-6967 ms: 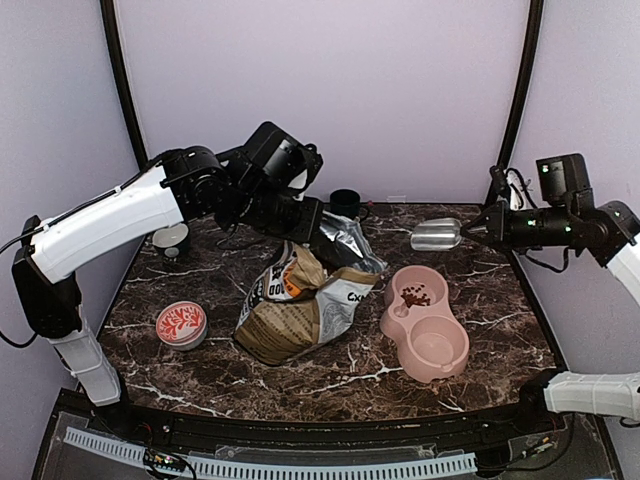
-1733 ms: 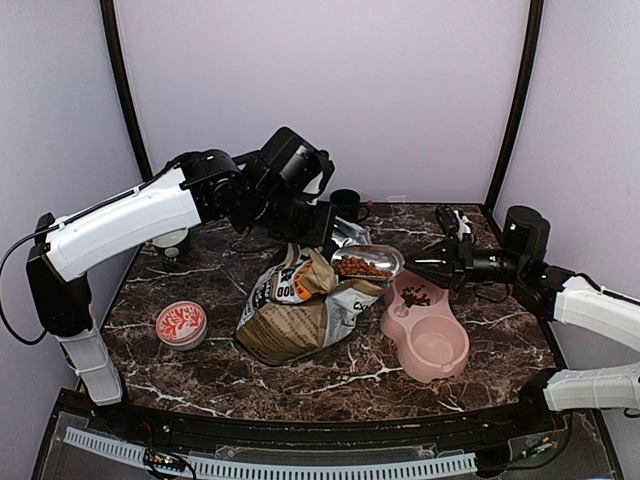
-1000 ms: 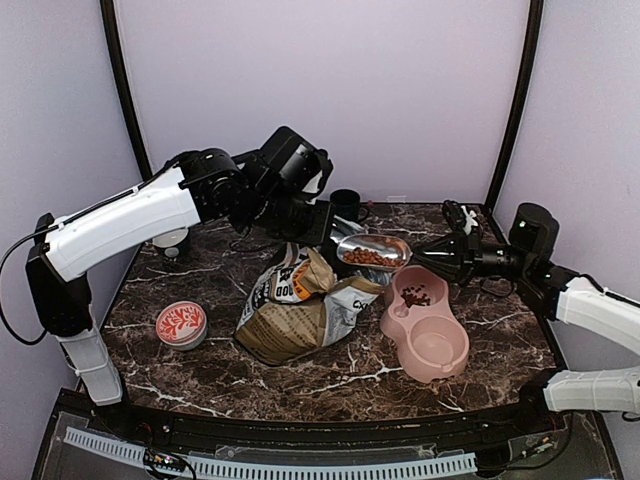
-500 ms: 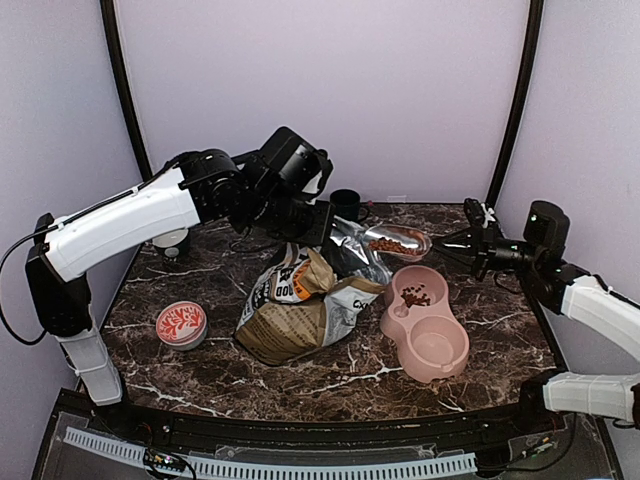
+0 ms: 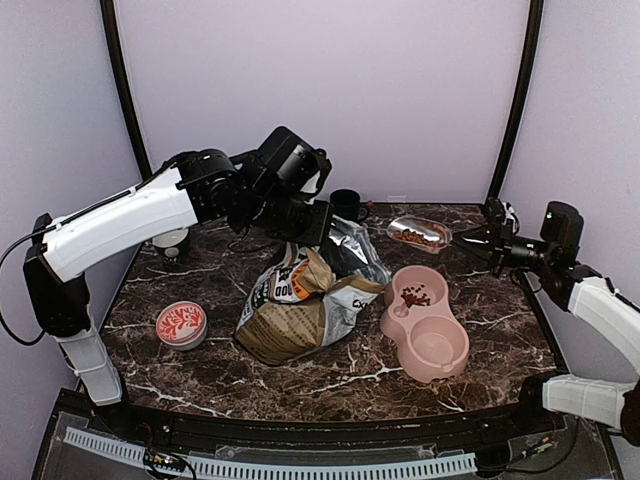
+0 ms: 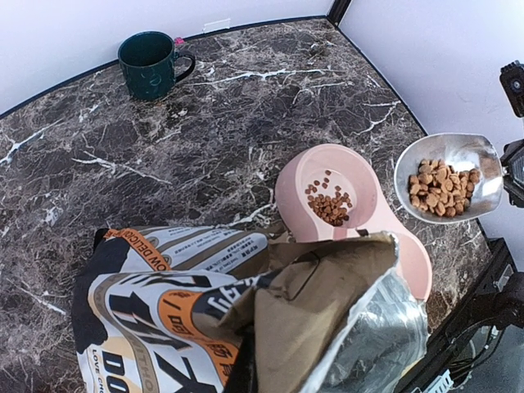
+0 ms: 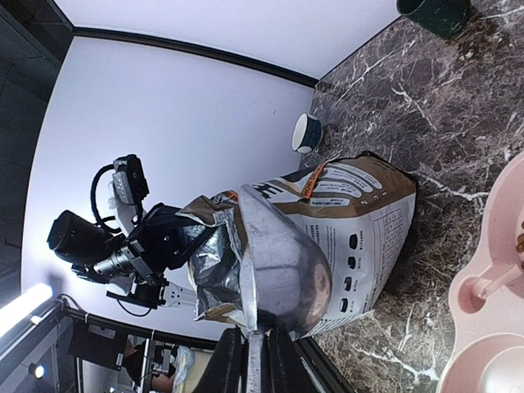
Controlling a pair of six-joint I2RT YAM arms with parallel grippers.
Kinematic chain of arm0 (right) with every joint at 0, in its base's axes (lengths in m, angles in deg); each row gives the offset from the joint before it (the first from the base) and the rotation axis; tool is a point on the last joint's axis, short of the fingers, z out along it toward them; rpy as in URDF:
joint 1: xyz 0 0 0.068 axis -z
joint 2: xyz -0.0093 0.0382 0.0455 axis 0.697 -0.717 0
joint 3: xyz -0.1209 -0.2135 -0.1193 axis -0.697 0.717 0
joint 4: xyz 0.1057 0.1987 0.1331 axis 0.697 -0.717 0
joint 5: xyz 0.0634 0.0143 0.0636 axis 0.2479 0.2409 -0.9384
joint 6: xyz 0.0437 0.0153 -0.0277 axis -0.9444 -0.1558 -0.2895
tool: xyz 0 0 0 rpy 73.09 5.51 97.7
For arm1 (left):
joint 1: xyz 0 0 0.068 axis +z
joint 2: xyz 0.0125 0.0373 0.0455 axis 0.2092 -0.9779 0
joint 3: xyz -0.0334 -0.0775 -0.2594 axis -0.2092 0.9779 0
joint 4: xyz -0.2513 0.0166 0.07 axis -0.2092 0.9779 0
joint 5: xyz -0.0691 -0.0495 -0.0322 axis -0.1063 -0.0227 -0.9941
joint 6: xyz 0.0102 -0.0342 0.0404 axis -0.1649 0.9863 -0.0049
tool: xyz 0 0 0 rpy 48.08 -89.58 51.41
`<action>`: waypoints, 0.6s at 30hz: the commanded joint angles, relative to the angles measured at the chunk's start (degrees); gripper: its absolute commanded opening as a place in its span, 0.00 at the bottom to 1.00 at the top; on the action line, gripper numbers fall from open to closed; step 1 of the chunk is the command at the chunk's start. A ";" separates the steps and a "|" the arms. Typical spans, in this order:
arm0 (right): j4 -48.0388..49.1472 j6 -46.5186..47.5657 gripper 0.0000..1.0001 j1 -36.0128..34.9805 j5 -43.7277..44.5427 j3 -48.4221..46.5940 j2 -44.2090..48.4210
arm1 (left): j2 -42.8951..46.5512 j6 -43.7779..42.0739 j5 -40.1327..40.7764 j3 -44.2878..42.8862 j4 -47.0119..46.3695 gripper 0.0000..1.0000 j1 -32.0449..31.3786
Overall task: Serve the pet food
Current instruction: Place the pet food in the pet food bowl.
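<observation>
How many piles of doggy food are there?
2: one pile of pet food in the metal scoop held by the right claw, one in the far cup of the pink bowl. More may be hidden inside the bag.

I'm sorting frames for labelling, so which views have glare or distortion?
Top external: evenly lit and sharp; foil inside the tan-and-white paper bag glints. Left wrist: bright glare on the shiny metal scoop. Right wrist: view rolled sideways, scoop's underside mirror-like, a bright light strip flaring at lower left.
</observation>
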 commanded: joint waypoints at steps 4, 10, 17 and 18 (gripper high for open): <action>-1.27 3.48 0.00 4.43 -2.33 1.04 2.08 | 2.08 -1.51 1.62 0.72 -0.58 0.00 0.36; -4.31 5.60 0.00 7.12 -2.20 2.85 3.83 | 1.81 -1.87 1.52 0.76 -0.71 0.00 0.44; -7.17 7.06 0.00 8.70 -0.32 5.08 6.63 | 1.91 -2.35 1.30 0.77 -0.74 0.00 0.44; -7.69 7.25 0.00 8.82 0.08 5.36 6.91 | 1.91 -2.39 1.30 0.80 -0.72 0.00 0.44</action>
